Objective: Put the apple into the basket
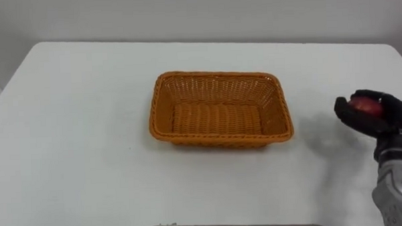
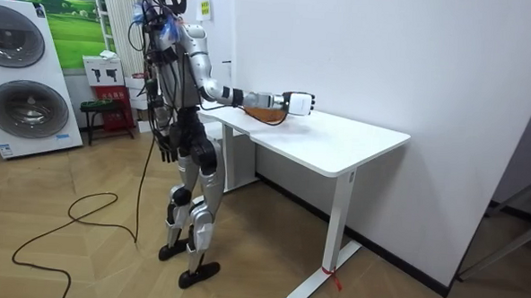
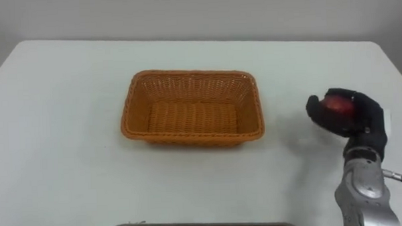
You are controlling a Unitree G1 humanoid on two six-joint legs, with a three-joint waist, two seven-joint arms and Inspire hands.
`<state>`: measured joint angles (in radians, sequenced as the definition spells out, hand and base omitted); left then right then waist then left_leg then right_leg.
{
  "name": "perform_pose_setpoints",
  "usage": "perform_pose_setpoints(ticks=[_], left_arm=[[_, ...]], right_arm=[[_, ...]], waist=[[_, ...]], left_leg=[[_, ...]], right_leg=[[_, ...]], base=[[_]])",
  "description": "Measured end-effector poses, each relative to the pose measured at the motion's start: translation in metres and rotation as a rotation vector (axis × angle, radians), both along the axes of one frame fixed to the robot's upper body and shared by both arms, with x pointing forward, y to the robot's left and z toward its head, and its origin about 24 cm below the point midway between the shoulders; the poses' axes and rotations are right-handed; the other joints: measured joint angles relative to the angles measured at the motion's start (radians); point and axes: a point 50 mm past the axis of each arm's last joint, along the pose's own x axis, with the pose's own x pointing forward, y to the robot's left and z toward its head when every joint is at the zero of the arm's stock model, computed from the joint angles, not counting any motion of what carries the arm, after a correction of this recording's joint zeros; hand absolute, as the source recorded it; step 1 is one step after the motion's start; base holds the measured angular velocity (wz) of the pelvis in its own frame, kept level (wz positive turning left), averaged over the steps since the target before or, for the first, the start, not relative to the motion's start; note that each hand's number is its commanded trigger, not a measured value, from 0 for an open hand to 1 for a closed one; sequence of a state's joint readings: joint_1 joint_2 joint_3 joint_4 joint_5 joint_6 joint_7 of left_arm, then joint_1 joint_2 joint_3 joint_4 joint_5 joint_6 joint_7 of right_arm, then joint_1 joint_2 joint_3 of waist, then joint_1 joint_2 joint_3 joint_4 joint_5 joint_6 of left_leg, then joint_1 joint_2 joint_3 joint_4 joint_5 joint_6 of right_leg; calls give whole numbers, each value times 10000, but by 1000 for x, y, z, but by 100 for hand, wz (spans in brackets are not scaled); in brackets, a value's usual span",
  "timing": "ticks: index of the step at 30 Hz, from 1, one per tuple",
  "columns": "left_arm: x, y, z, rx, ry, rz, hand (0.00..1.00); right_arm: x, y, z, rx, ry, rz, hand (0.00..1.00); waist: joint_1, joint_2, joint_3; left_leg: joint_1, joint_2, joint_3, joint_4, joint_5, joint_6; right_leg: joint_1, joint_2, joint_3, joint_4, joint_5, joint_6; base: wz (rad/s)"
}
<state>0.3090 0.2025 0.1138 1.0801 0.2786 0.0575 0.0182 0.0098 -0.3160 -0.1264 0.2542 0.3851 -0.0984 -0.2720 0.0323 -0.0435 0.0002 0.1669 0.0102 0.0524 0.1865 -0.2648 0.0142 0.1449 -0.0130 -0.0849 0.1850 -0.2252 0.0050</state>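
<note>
The apple was red and glossy, only a small patch of its skin showing between the dark fingers curled round it. It looked round, with no clear long axis, and which way its stem pointed could not be told. It sat in the grip of the right hand, held up off the white table. The hand's palm faced left, its back turned to the right, with the forearm rising from the lower right. The orange wicker basket stood to the left of the hand, well apart from it. In the room view the left hand hung at the robot's side.
</note>
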Motion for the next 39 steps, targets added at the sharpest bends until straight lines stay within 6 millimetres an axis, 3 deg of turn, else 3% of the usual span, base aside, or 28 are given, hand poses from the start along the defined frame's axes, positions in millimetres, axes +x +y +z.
perform_pose_setpoints(ticks=[7, 15, 23, 24, 25, 26, 27, 33, 39], left_arm=[[1, -1, 0, -9, 50, 36, 0], [7, -3, -1, 77, -139, -222, 0], [17, -8, -2, -107, -449, -756, 0], [17, -9, -3, -124, -417, -842, 0], [17, -10, -3, -142, -415, -860, 0], [17, -11, -3, -179, -413, -920, 0], [18, -12, -4, -215, -405, -1009, 0], [24, -15, -5, -291, -353, -1222, 0], [25, -15, -6, -364, -254, -1215, 0]], right_arm=[[8, 22, 17, -773, -511, 1287, 100], [15, 54, 41, -2984, -1182, 3018, 100], [16, 74, 39, -4423, -992, 4280, 100], [16, 77, 38, -4493, -940, 4487, 74], [16, 79, 37, -4519, -925, 4576, 64], [16, 83, 37, -4529, -909, 4807, 19], [16, 88, 36, -4533, -922, 5098, 0], [13, 111, 42, -4576, -1305, 6314, 0], [12, 117, 47, -4750, -1502, 6701, 0]], waist=[[47, -3, 15], [79, 73, 53], [333, 102, 52], [429, 130, 61], [473, 133, 60], [519, 145, 62], [547, 164, 65], [759, 175, 37], [865, 88, -20]], left_leg=[[-12, -3, -38, 1, 0, 0], [-14, -8, -41, 5, 0, 0], [-17, -4, 21, 4, 0, 0], [-13, -3, 26, 4, 0, 0], [-8, -3, 26, 5, 0, 0], [-13, -3, 27, 6, 0, 0], [-19, -2, 24, 7, 0, 0], [-133, -4, -74, 10, 0, 0], [-127, -10, -138, 6, 0, 0]], right_leg=[[-25, -6, -17, 1, 0, 0], [-25, -6, -22, 1, 0, 0], [-24, -2, 12, 4, 6, 0], [-26, -3, 13, 4, 7, 0], [-30, -2, 19, 3, 9, 1], [-36, -2, 10, 3, 11, 1], [-35, -3, -12, 0, 11, 1], [-47, -8, -123, -8, 11, 1], [-29, -11, -118, -16, 11, 1]], base=[[0], [0], [0], [0], [0], [0], [3], [5], [2]])
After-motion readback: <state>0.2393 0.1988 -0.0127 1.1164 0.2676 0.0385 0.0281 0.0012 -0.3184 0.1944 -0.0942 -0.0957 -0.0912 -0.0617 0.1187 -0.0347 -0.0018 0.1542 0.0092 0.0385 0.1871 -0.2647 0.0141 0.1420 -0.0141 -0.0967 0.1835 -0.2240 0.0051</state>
